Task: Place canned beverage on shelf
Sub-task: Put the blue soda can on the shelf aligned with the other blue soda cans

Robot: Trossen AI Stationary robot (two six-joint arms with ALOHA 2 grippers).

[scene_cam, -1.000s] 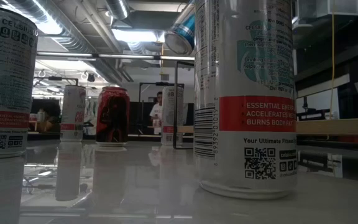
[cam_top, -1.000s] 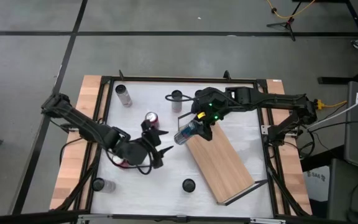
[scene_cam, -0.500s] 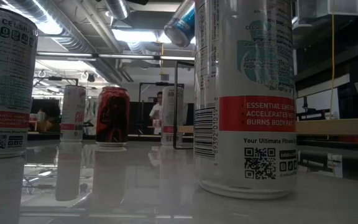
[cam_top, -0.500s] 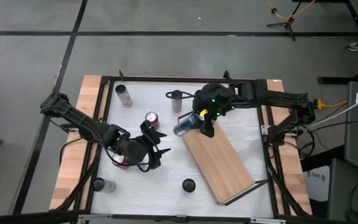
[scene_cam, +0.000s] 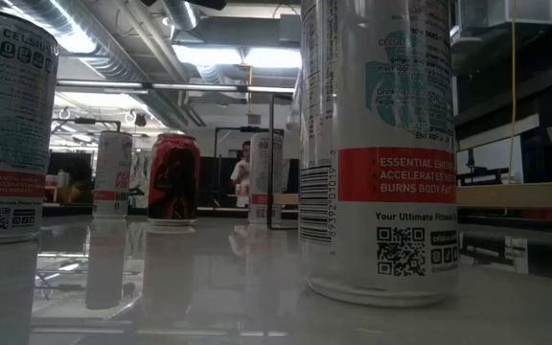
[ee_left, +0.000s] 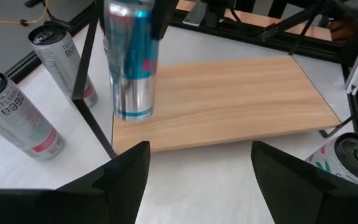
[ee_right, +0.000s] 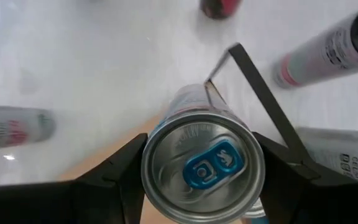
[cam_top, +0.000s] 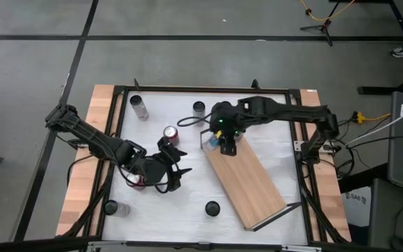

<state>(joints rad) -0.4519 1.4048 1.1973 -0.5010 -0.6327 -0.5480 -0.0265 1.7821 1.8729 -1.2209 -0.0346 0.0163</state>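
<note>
The right gripper [cam_top: 217, 137] clamps a slim blue-and-silver can [ee_left: 131, 59] upright over the far-left corner of the shelf [cam_top: 247, 180], a long pale wood-grain board lying slantwise on the glossy white table [cam_top: 152, 122]; the left wrist view shows the can's base hovering just above the board beside a thin black wire rail [ee_left: 93, 99], though whether it touches the wood cannot be told. The right wrist view looks straight down on the can's round brushed-metal lid and blue pull tab, with the dark fingers [ee_right: 114, 177] pressed on either side. The left gripper [cam_top: 176, 168] hangs above the table, jaws spread wide and empty, its two matte black fingers [ee_left: 124, 174] framing the shelf. From above, the rest reads only as small round tops: a red can [cam_top: 170, 133] near the left gripper, pale cans by the far edge [cam_top: 139, 107] and near the rail [cam_top: 199, 108], one at the near left [cam_top: 110, 207] and a dark top near the front [cam_top: 211, 208]. The low view shows their sides: tall white cylinders with red bands and printed codes [scene_cam: 379, 144], the red can [scene_cam: 173, 178] glinting, all mirrored in the polished surface, and a person [scene_cam: 242, 172] standing far back in the room
</note>
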